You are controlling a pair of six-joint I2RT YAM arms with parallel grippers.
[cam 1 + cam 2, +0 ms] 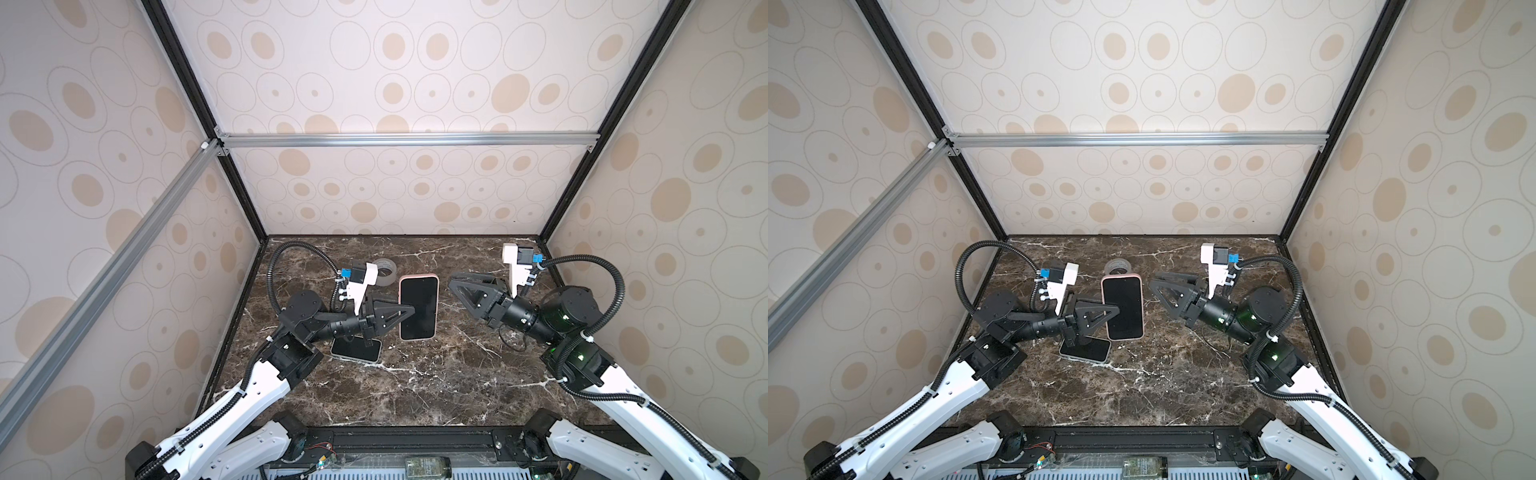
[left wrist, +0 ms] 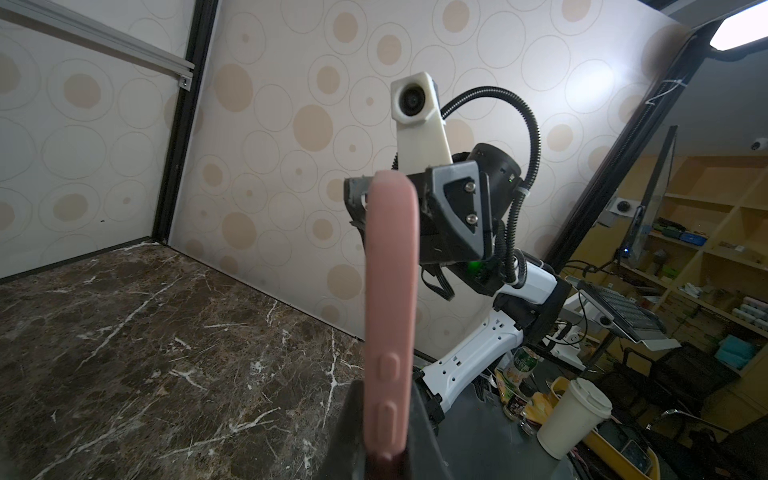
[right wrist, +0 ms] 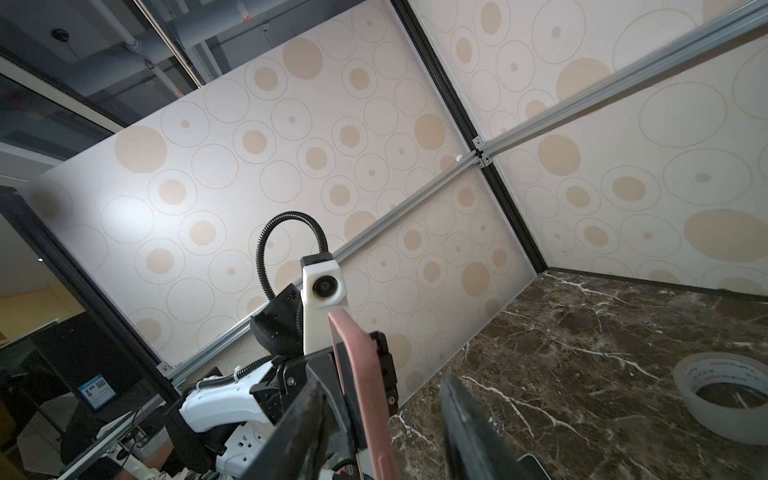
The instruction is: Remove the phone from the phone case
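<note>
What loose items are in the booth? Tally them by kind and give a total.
Phones: 2 (cased phone, other phone)
Case: 1 (pink case)
Tape roll: 1
Total: 4

Polished, glossy dark marble-look worktop (image 1: 415, 395). Matt, smooth pink rubbery phone case (image 2: 390, 270) around glossy glass-fronted phone (image 1: 419, 307). Translucent plastic tape roll (image 3: 702, 419). Brushed aluminium rail (image 1: 407, 139) across upper frame; matt printed wall panels (image 1: 395, 62).
</note>
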